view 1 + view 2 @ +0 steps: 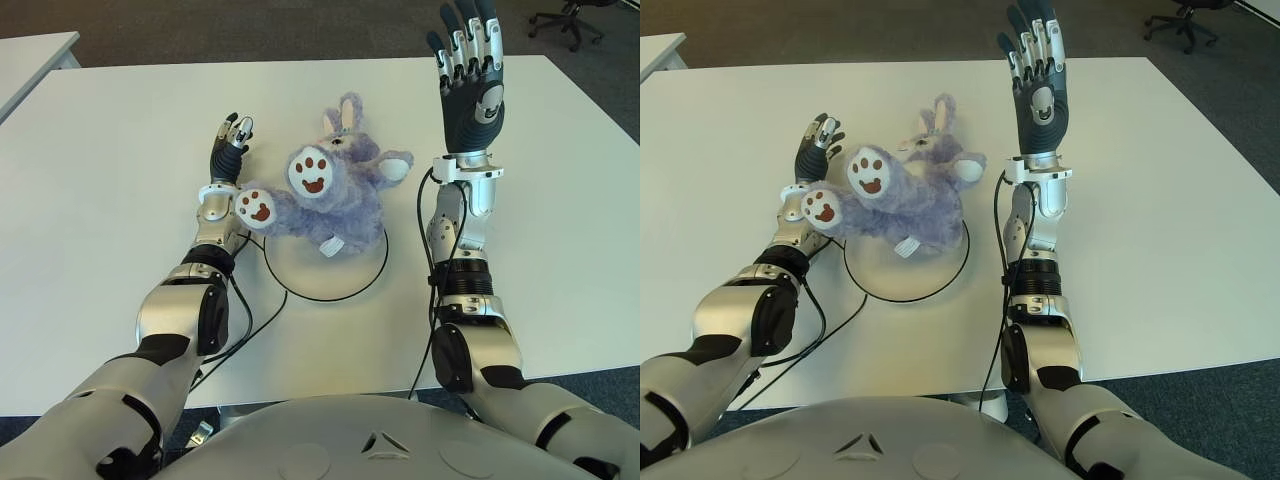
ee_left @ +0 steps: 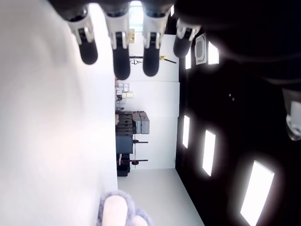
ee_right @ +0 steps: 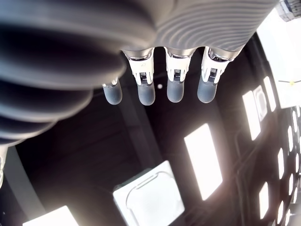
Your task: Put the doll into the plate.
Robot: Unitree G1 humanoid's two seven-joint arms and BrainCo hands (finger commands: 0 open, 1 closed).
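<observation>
Our left hand (image 1: 231, 140) sits empty, fingers loose, beside the plush bunny doll (image 1: 325, 190) | doll lies mostly on plate (image 1: 350, 285) | right hand (image 1: 470, 75) raised, fingers spread | placing looks done, next we'd just back off

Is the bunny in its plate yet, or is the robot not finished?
Nearly finished. The doll lies on the plate, covering its far part, with one foot sticking out over the rim toward the left hand. Both hands are open and empty; the right hand is raised. Perhaps only centring remains.
</observation>
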